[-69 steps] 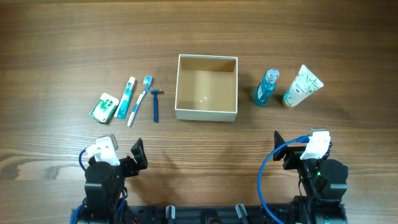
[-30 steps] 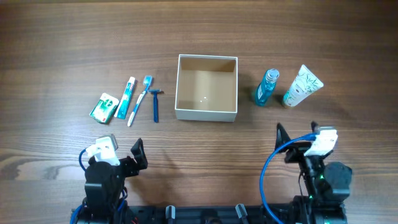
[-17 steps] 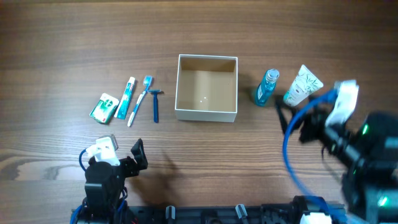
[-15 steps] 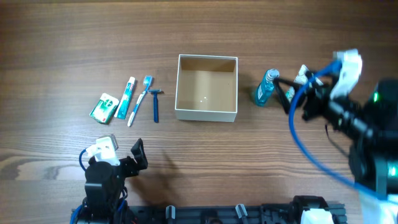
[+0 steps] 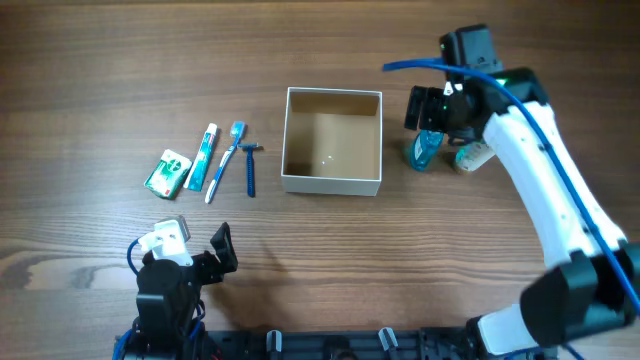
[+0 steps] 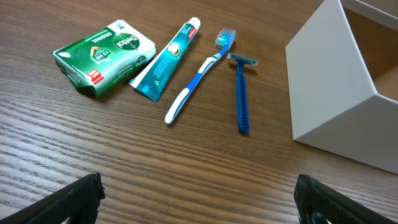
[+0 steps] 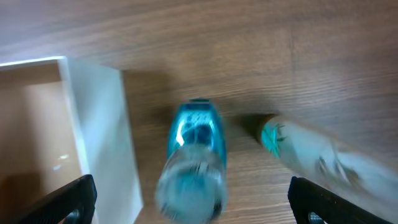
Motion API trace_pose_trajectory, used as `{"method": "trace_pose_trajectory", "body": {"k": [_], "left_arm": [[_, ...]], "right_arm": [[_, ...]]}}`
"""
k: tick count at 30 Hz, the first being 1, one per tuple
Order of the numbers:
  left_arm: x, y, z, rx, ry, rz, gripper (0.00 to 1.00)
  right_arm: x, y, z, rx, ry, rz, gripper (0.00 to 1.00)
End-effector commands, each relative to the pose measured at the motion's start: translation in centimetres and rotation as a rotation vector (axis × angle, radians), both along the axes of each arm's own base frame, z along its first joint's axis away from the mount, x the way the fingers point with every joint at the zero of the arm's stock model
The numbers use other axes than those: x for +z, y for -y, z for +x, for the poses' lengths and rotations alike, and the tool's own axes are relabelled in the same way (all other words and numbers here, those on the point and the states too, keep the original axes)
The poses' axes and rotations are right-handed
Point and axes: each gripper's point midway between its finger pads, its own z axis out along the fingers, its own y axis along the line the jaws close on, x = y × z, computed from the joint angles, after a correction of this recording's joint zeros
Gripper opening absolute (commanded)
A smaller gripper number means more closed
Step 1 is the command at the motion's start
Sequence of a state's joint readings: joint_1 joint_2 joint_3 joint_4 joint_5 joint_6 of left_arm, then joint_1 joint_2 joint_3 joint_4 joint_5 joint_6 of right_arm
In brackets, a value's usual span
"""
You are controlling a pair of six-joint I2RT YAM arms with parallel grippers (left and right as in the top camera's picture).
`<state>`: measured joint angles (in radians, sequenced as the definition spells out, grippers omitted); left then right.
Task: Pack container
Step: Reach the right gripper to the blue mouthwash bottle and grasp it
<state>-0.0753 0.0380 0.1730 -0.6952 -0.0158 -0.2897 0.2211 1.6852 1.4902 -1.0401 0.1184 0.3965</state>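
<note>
Right fingers (image 7: 65,202) spread wide above the blue bottle (image 7: 194,149); left fingers (image 6: 74,199) likewise released.
Only overhead shows the whole container (image 5: 332,183), mid-surface (image 5: 120,60), just left of the bottle.

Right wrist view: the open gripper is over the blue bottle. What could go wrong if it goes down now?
1. The blue bottle seems to stand upright; an off-centre touch on its cap could tip it over.
2. The white tube lies close beside it, so the right gripper might bump or pinch it too.
</note>
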Motion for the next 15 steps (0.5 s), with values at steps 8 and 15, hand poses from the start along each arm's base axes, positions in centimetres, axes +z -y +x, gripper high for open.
{"method": "trace_pose_trajectory", "body": {"k": [8,15], "left_arm": [[-0.6,0.1,-0.1,-0.013,-0.013,0.004,1.0],[-0.6,0.1,-0.1,-0.013,-0.013,0.004,1.0]], "right_arm": [[-5.6,-0.4,0.5,-0.035,-0.152,-0.01,0.32],[-1.1,-0.3,0.2,-0.016,-0.043,0.004,0.17]]}}
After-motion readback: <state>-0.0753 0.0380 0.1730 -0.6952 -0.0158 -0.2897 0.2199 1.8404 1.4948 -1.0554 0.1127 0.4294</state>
